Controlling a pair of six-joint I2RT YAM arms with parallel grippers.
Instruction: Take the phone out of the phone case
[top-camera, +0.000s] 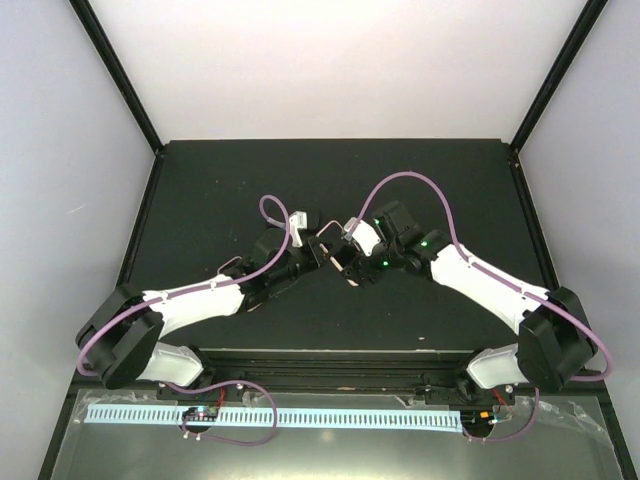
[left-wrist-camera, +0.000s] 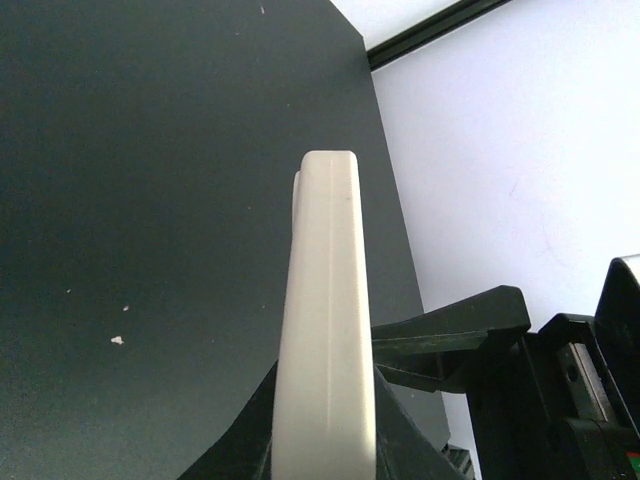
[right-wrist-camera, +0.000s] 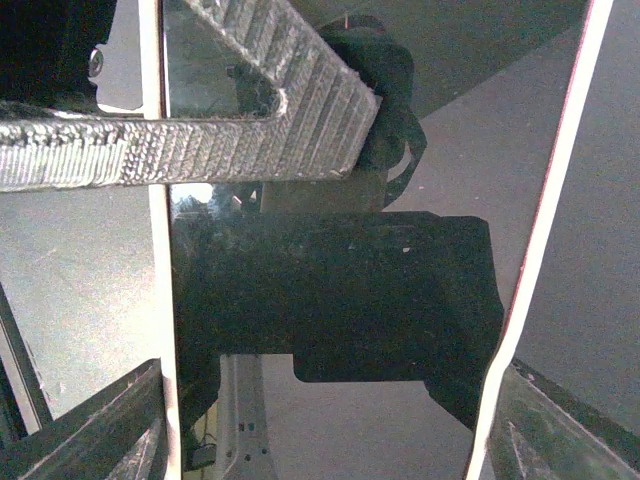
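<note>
Between the pressed-in jaws of the left gripper (left-wrist-camera: 325, 455), the white phone case (left-wrist-camera: 325, 320) stands on edge. It is pinched across its thickness and rises straight up out of the grip in the left wrist view, with 1 thin seam running along its side.

At the right gripper (top-camera: 348, 265) the jaws are spread wide, and the phone (right-wrist-camera: 330, 300) slants through the gap. The ribbed upper finger (right-wrist-camera: 200, 120) crosses in front of the glossy screen. The lower finger (right-wrist-camera: 100, 435) shows only outside the slab's 2 white rims, behind it. Whether either pad touches the phone I cannot tell.

The screen sits inside those white rims, so the phone is in its case, with the black table (left-wrist-camera: 150, 200) behind it.

From above, the 2 arms (top-camera: 200, 300) reach inward from the near edge. Their wrists meet over the middle of the table, black tips almost together, and a purple cable (top-camera: 420, 185) loops over each.
</note>
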